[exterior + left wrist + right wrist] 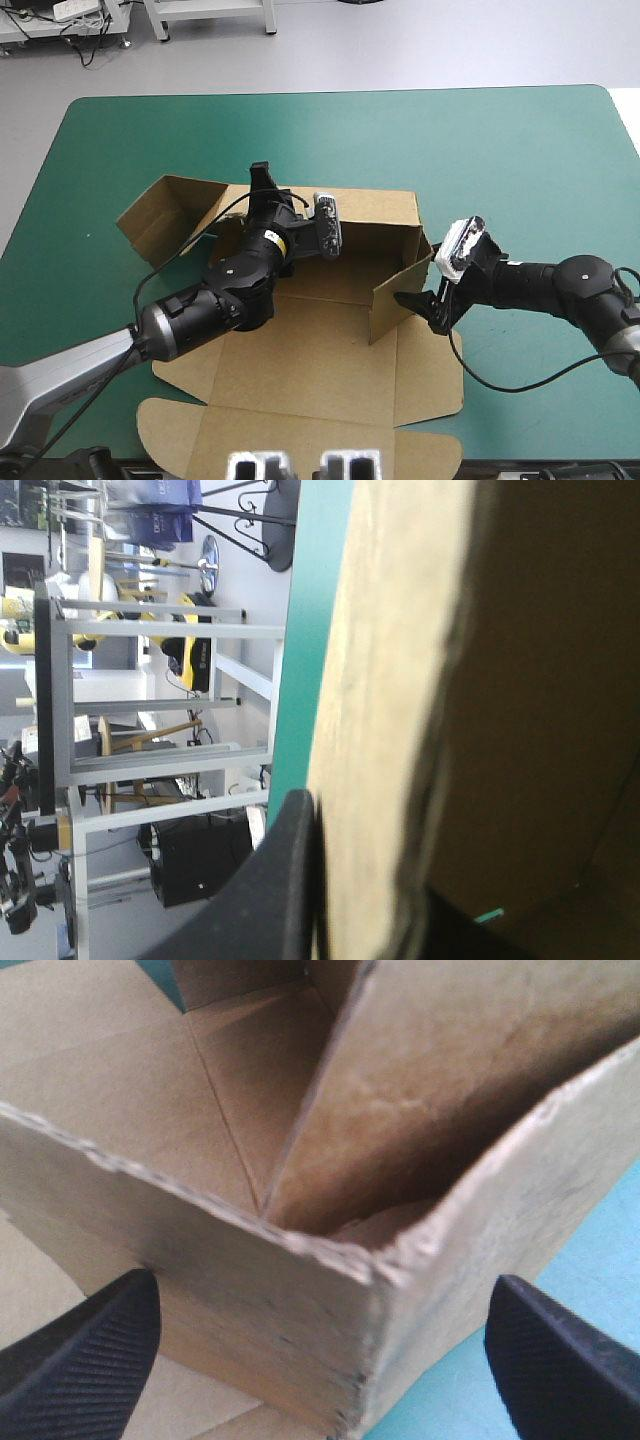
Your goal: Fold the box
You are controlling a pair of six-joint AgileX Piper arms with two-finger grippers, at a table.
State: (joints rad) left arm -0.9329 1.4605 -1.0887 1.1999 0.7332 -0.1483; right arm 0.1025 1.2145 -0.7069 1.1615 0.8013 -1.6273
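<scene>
Box [320, 350] lies mid-frame, near flaps flat. My left gripper [264, 195] pinches its far wall; my right gripper [420, 310], fingers wide apart, straddles the raised right-hand corner.

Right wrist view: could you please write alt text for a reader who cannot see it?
A raised corner of the brown box fills the view, its two walls meeting between the black fingers of the open claw. More flat board lies beyond the corner, and the teal-green cover shows beside it.
</scene>
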